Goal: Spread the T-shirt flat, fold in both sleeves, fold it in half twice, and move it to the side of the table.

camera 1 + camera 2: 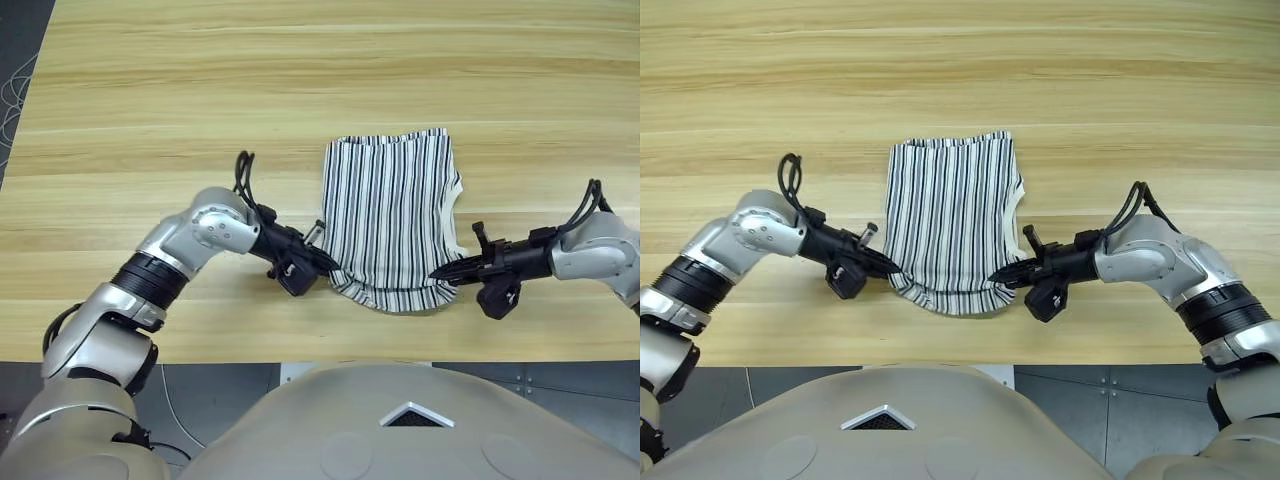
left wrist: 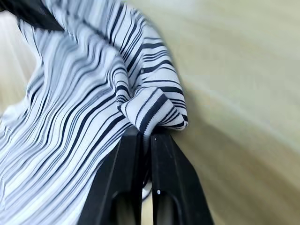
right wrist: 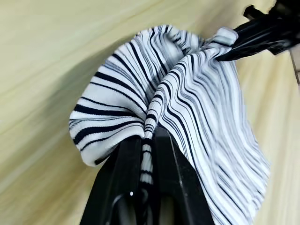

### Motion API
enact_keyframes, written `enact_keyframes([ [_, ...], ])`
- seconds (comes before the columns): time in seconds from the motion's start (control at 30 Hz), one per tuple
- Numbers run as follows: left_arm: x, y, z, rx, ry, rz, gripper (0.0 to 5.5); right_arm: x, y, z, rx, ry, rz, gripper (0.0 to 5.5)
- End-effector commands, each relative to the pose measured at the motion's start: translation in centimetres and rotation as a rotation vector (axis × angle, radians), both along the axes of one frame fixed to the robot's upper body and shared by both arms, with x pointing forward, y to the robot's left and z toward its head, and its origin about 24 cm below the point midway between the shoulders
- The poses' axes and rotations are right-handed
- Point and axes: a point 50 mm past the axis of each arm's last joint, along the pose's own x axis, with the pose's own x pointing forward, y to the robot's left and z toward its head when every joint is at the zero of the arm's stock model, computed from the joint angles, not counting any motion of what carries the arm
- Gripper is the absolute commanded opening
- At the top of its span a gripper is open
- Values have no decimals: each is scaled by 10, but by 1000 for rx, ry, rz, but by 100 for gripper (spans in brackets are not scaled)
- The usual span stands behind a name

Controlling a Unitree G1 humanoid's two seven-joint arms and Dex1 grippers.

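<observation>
Left gripper [image 1: 328, 265] clenched on the near left corner of the T-shirt [image 1: 390, 210], a bunched fold of striped cloth pinched between the two black fingers [image 2: 123, 178], nothing but cloth between them. Right gripper [image 1: 440, 272] clamped the same way on the near right corner, cloth puckered up over its tips in the right wrist view. Both grippers low over the desk [image 1: 200, 100], pointing in toward each other from either side, well apart, with the shirt's near edge slung between them. Black-and-white striped T-shirt already folded to a narrow rectangle, stripes running away from the robot. Far end flat on the wood, about mid-desk. Near end raised a little off the surface, sagging in a curve between the two grasps, close to the desk's front edge. White neck trim [image 1: 459, 200] along the shirt's right side. Light wood-grain desk. Left arm bent at the elbow on the left, right arm coming in from the right edge in the left eye view.
</observation>
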Motion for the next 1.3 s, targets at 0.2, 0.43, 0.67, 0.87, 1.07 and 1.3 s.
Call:
enact_keyframes([
  [0.2, 5, 15, 43, 98, 266, 219, 10, 19, 15, 35, 82, 230, -115, 11],
  [0.43, -21, 17, 56, 143, 576, 279, 10, 6, 16, 47, 99, 493, -152, 11],
  [0.67, -29, 12, 65, 107, 689, 299, 10, 1, 15, 49, 101, 547, -185, 11],
  [0.87, -3, 2, 69, 18, 670, 394, 10, 24, 16, 48, 145, 487, -306, 11],
  [1.07, 20, 9, 63, 20, 680, 505, 10, 46, 13, 43, 157, 439, -415, 11],
  [1.3, 50, 32, 47, 66, 727, 684, 10, 67, 17, 30, 165, 414, -502, 11],
])
